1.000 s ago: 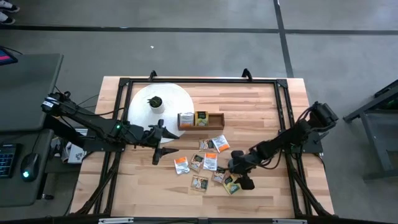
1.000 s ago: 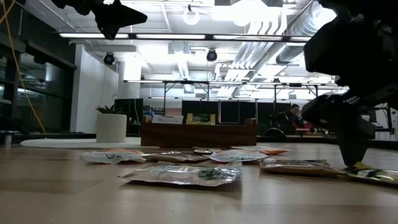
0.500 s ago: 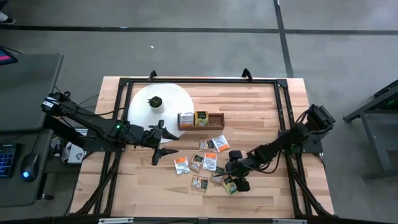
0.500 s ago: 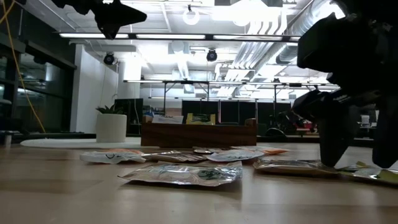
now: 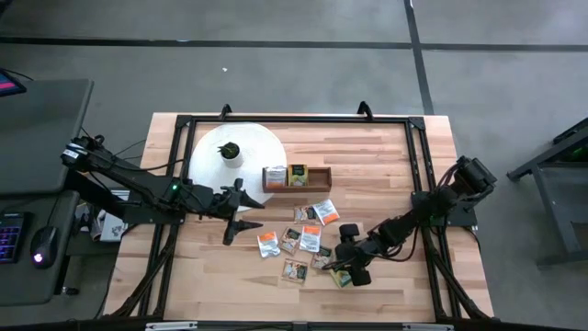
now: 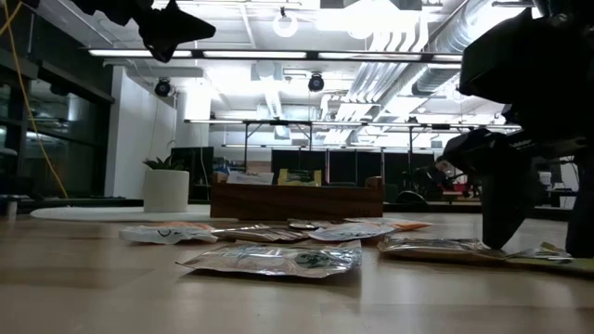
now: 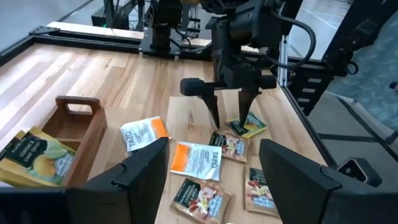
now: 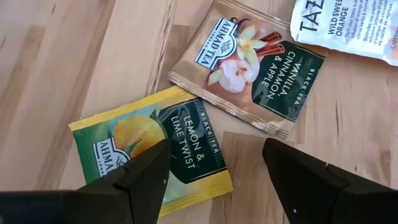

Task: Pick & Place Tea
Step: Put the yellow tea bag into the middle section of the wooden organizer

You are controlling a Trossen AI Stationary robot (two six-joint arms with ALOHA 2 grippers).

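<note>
Eight loose tea sachets (image 5: 310,237) counted on table (image 5: 386,156), two more in wooden box (image 5: 318,177). Right gripper (image 5: 346,268) spread wide, only partly over lemon sachet (image 8: 155,152). Left gripper (image 5: 234,223) wide, empty, beside white disc (image 5: 257,152).

Open right tool (image 8: 214,174) has one finger over lemon sachet (image 8: 152,155), vanilla sachet (image 8: 249,65) just beside.

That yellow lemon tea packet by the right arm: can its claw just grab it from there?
Probably, after a small shift sideways. The right claw hangs open only partly over the lemon sachet, which lies flat on the table with nothing covering it; the vanilla sachet only touches its corner.
</note>
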